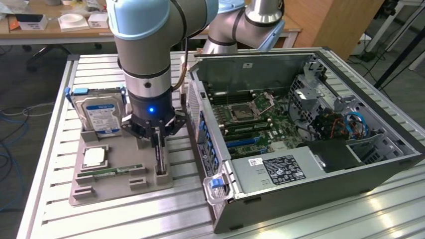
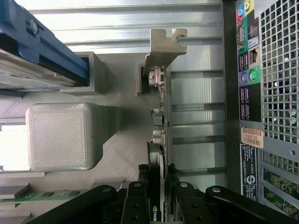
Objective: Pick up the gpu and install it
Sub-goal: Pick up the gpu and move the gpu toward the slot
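The gpu (image 1: 160,160) stands on edge in a slot of the grey holder tray (image 1: 123,191), beside the open computer case (image 1: 292,134). In the wrist view the gpu (image 2: 159,135) is seen edge-on, with its silver bracket (image 2: 163,51) at the far end. My gripper (image 1: 157,135) comes straight down over the card. Its black fingers (image 2: 140,198) sit against both faces of the card, so the gripper (image 2: 160,198) is shut on the gpu. The card still rests in its slot.
A silver hard drive (image 1: 99,113) stands upright at the tray's back, with a processor (image 1: 95,157) and a green memory stick (image 1: 109,172) in front of it. The case's rear port panel (image 2: 247,79) lies close alongside the card. Slatted metal table (image 1: 133,219) all around.
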Robot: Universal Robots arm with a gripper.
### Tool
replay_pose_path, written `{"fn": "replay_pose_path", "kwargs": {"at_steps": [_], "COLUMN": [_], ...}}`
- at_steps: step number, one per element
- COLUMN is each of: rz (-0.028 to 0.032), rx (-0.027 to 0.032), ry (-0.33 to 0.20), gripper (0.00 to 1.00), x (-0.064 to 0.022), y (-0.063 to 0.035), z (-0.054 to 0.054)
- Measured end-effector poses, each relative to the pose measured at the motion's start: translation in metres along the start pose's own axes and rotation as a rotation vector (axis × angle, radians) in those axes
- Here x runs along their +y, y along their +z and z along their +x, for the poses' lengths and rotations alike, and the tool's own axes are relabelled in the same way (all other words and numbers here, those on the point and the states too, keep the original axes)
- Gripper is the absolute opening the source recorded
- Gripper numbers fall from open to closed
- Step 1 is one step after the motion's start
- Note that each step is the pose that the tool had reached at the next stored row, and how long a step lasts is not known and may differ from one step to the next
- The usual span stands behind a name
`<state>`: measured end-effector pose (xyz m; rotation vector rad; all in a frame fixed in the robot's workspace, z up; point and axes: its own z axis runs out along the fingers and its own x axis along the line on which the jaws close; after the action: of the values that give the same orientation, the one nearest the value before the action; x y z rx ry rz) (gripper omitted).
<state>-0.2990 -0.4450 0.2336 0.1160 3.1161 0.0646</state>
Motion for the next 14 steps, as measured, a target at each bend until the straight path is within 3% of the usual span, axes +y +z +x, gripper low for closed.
{"fn": "replay_pose_path", "kwargs": {"at_steps": [14], "rz": [0.0001], "rx": [0.0], "ry": [0.0], "gripper": [0.26], "x": [0.0002], "y": [-0.0039], "z": [-0.0001]}}
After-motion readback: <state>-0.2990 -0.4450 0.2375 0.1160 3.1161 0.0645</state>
